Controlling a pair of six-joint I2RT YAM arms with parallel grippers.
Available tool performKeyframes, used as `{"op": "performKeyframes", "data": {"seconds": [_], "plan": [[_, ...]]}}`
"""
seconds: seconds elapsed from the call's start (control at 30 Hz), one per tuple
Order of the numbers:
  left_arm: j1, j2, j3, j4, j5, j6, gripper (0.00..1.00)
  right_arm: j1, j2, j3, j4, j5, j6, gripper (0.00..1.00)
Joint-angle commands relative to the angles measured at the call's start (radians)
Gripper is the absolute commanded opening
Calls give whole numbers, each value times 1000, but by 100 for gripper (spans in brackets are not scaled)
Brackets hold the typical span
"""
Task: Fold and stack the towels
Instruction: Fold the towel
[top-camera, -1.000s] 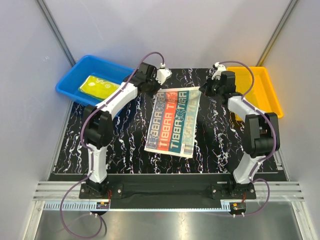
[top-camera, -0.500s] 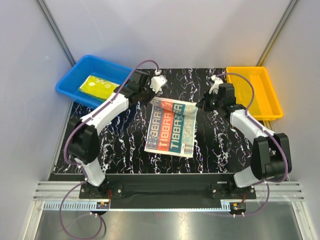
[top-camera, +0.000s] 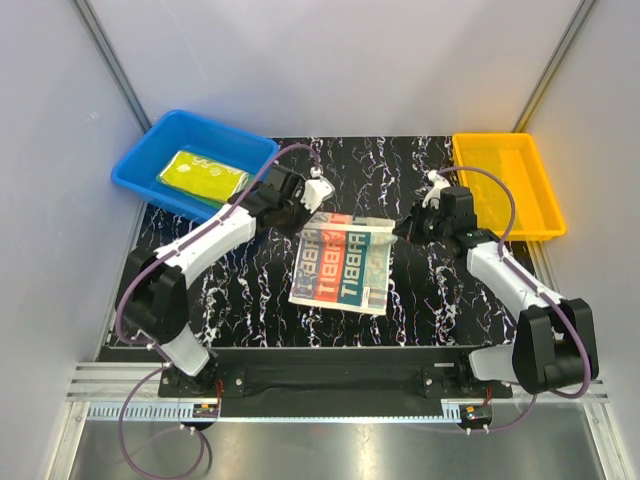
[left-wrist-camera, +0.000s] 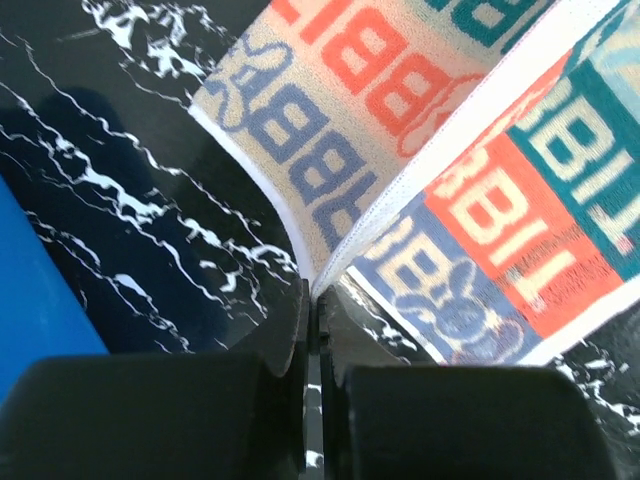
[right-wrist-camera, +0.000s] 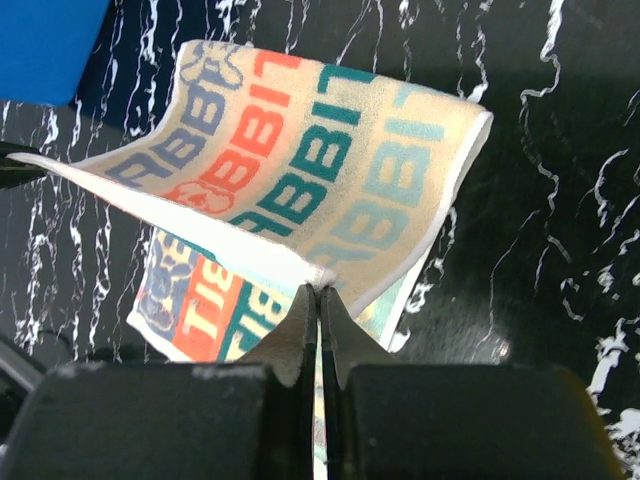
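The striped towel (top-camera: 345, 262) with red, teal and navy lettering lies mid-table, its far half lifted and folded toward the near edge. My left gripper (top-camera: 312, 207) is shut on its far left corner (left-wrist-camera: 318, 285). My right gripper (top-camera: 402, 228) is shut on its far right corner (right-wrist-camera: 322, 275). The lifted half arches over the flat half in the right wrist view (right-wrist-camera: 330, 160). The yellow towel (top-camera: 203, 173) lies folded in the blue bin (top-camera: 150, 145) at the far left. The green towel is out of view.
An orange bin (top-camera: 507, 185) stands at the far right and looks empty. The table top is black with white marbling (top-camera: 240, 290). Grey walls close in the back and sides.
Both grippers have moved toward the near edge, carrying the towel's far edge over itself. The visible towel has become shorter as the far half folds forward.
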Motion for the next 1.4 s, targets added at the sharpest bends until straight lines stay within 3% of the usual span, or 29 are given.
{"op": "performKeyframes", "data": {"seconds": [0.0,0.17,0.33,0.53,0.9,1.13,1.27,1.37], "plan": [[-12,-91,-21,-5,-42,-29,0,16,-68,-23,1,-4,34,0],[-89,-94,-48,-47,-113,-61,0,50,-94,-68,-2,-18,75,0],[-98,-137,-104,-65,-124,-101,0,59,-185,-128,-35,21,97,0],[-127,-136,-107,-123,-174,-153,0,71,-252,-199,-50,-49,150,0],[-139,-197,-199,-120,-144,-220,0,71,-377,-271,-84,-47,175,0],[-148,-156,-243,-156,-92,-234,7,77,-381,-415,54,-110,310,0],[-150,-154,-272,-142,-78,-268,9,80,-372,-432,15,-93,304,3],[-151,-140,-289,-160,-75,-296,22,82,-360,-425,-53,-87,286,9]]}}
